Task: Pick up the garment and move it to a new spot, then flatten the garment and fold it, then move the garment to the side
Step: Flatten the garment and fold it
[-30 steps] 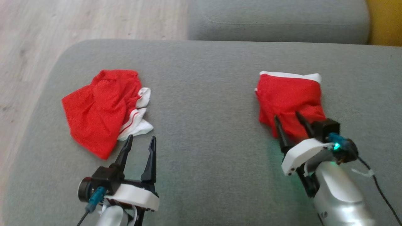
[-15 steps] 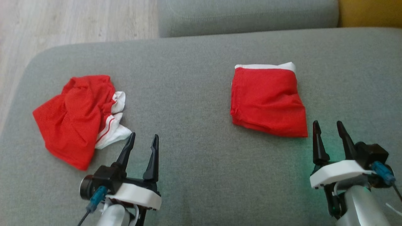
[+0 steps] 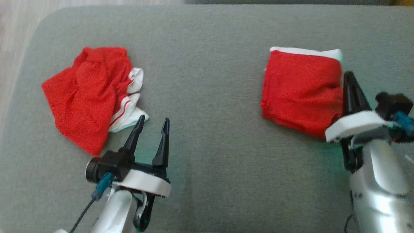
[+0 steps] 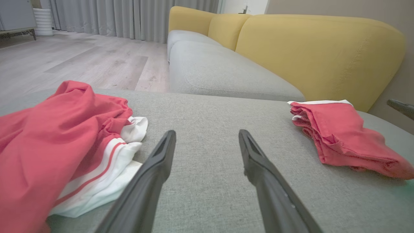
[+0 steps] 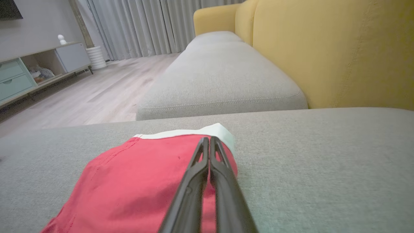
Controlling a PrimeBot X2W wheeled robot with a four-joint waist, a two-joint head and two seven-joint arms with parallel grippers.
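Observation:
Two red garments with white trim lie on the grey sofa seat (image 3: 207,64). The folded garment (image 3: 300,87) (image 4: 343,132) (image 5: 139,181) is a neat rectangle at the right. My right gripper (image 3: 348,75) (image 5: 207,139) hovers over its right edge, shut, with nothing between the fingers. The crumpled garment (image 3: 84,94) (image 4: 48,136) lies at the left. My left gripper (image 3: 154,118) (image 4: 207,134) stands open just right of its white striped corner, not touching it, fingers low over the seat.
A yellow backrest (image 4: 323,48) (image 5: 323,51) rises behind the seat at the right. A second grey seat cushion (image 4: 220,71) extends beyond. Wooden floor (image 4: 81,61) lies past the seat's left edge, with a low cabinet (image 5: 32,71) far off.
My right gripper drew back off the folded garment, then moved forward along its right edge and shut. The head camera tilted down. The left gripper and both garments stayed put.

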